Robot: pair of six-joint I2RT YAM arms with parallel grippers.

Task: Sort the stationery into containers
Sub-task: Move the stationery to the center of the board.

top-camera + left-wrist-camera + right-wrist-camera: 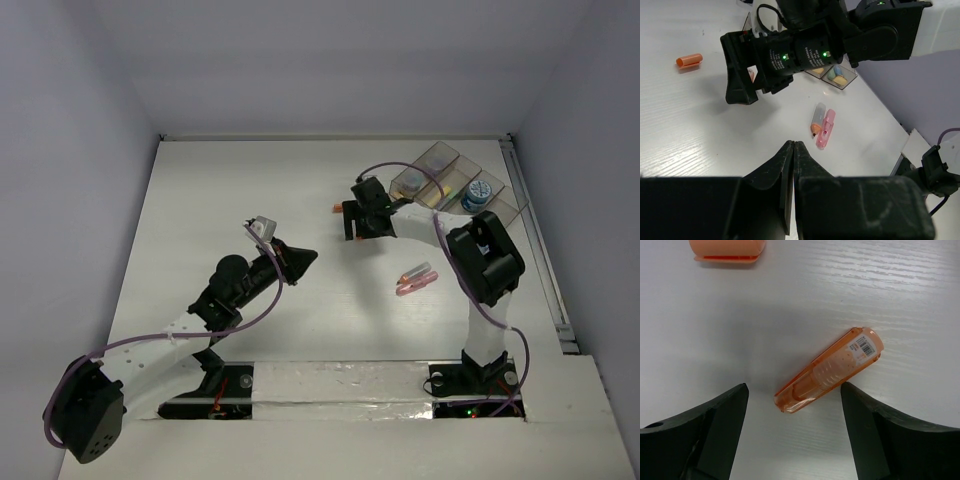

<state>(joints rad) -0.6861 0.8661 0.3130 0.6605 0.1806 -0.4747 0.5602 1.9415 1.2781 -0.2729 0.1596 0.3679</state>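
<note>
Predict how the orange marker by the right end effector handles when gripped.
The orange marker looks like hard plastic: probably stiff and light. Its rounded, glossy barrel may roll or slip. Lying diagonally within the open right end effector, it could twist.

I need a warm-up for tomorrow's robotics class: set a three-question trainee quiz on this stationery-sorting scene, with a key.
1. True or false: the left gripper is shut and empty.
2. The barcode-labelled orange stick is: A) clamped in the left gripper; B) lying on the table between the right gripper's open jaws; C) standing upright.
3. How many sticks lie side by side in the left wrist view?
Key: 1 true; 2 B; 3 two.
</note>
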